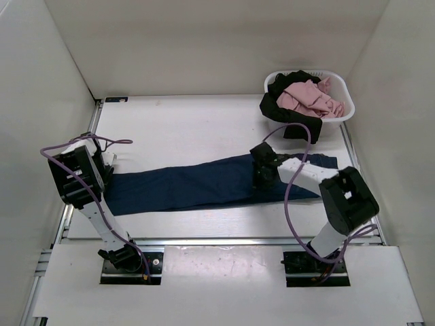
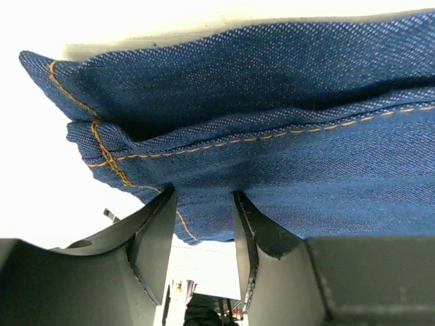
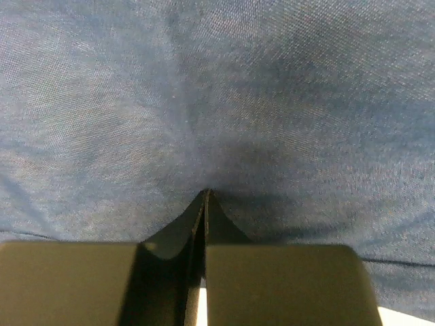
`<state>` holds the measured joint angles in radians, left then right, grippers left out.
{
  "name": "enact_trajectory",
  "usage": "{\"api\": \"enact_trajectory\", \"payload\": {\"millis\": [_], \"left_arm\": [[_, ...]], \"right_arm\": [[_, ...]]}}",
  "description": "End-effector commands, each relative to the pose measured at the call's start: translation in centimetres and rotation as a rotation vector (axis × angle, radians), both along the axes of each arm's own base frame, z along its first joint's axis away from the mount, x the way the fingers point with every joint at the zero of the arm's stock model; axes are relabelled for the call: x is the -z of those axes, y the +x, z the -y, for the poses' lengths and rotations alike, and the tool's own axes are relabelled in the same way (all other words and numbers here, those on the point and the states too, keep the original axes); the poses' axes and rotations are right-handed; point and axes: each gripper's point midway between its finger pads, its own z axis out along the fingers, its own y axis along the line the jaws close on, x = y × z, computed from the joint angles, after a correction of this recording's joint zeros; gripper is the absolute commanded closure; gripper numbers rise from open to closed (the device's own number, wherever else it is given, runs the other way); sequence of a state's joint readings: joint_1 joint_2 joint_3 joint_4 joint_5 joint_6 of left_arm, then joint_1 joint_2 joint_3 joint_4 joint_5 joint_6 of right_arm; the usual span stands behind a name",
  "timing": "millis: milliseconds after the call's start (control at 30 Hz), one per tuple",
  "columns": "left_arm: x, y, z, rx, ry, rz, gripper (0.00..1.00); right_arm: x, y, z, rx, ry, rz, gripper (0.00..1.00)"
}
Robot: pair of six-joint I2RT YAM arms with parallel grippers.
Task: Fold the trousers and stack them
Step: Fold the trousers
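The trousers (image 1: 190,187), dark blue denim with tan stitching, lie stretched out flat across the table from left to right. My left gripper (image 1: 109,175) is at their left end. In the left wrist view its jaws stand open (image 2: 200,193), and the stitched hem of the trousers (image 2: 272,136) lies at the tips without being pinched. My right gripper (image 1: 262,178) is over the trousers towards their right end. In the right wrist view it is shut (image 3: 206,192), its tips pressed against the denim (image 3: 217,102), which fills that view.
A white laundry basket (image 1: 345,95) stands at the back right, holding pink clothes (image 1: 309,98) and a black garment (image 1: 279,107) that hangs over its rim. White walls close in the table (image 1: 190,129) on three sides.
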<state>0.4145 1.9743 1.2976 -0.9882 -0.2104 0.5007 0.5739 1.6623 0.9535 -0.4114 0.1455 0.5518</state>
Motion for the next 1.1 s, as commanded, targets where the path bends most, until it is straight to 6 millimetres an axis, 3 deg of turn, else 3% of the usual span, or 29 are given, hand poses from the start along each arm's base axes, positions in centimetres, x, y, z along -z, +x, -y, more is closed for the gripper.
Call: {"api": "enact_trajectory", "payload": {"millis": [0,100,233,367,467,533,567,600,633,667,733,767,867,900,967,1000,1033,1067], "left_arm": [[2.6,4.3,-0.6,-0.004,0.013,0.18,0.5],[2.6,4.2,-0.7,-0.005,0.021,0.176,0.5],[2.6,4.0,-0.6,-0.005,0.017,0.168,0.5],[2.8,3.9,-0.7,-0.014,0.023,0.157,0.5],[3.2,3.7,-0.6,-0.014,0.019,0.147,0.49],[3.2,3.7,-0.6,-0.014,0.019,0.147,0.49],[3.2,3.5,-0.5,-0.015,0.015,0.139,0.49],[3.2,3.5,-0.5,-0.015,0.015,0.139,0.49],[3.2,3.5,-0.5,-0.015,0.015,0.139,0.49],[3.2,3.5,-0.5,-0.015,0.015,0.139,0.49],[3.1,3.3,-0.4,-0.015,0.014,0.138,0.49],[3.1,3.3,-0.3,-0.015,0.006,0.141,0.49],[2.8,3.1,0.2,-0.014,-0.013,0.147,0.49],[2.8,3.0,0.5,-0.015,-0.027,0.143,0.49],[2.4,2.9,0.5,-0.014,-0.022,0.153,0.49],[2.4,2.9,0.5,-0.005,-0.023,0.152,0.49],[2.1,2.8,0.5,-0.005,-0.023,0.152,0.49],[1.8,2.9,0.5,-0.005,-0.019,0.16,0.49]], "right_arm": [[-0.7,-3.0,-0.8,-0.027,0.044,0.017,1.0],[-1.2,-4.5,-0.4,0.001,0.049,0.048,1.0],[-1.0,-5.4,2.2,0.089,-0.051,0.086,1.0],[-1.6,-5.1,3.4,0.146,-0.08,0.129,1.0],[0.1,-5.6,4.2,0.164,-0.122,0.081,1.0],[0.0,-6.1,5.3,0.188,-0.166,0.057,1.0],[-1.2,-5.7,5.3,0.227,-0.144,0.091,1.0],[-2.0,-5.3,6.1,0.273,-0.151,0.124,0.95],[-2.3,-5.8,7.5,0.329,-0.162,0.114,0.81],[-3.8,-5.8,8.2,0.391,-0.11,0.15,0.44],[-5.5,-6.0,10.7,0.562,-0.032,0.18,0.23],[-6.0,-6.0,11.7,0.617,-0.014,0.194,0.04],[-8.5,-5.4,16.3,0.835,0.02,0.23,0.01],[-8.7,-5.4,18.8,0.93,0.029,0.207,0.01],[-7.7,-5.2,20.1,0.994,0.084,0.116,0.01],[-7.2,-5.1,22.0,1.051,0.114,0.078,0.01],[-5.4,-5.4,22.1,1.07,0.137,-0.011,0.01],[-4.9,-5.1,22.8,1.091,0.15,-0.023,0.01]]}}
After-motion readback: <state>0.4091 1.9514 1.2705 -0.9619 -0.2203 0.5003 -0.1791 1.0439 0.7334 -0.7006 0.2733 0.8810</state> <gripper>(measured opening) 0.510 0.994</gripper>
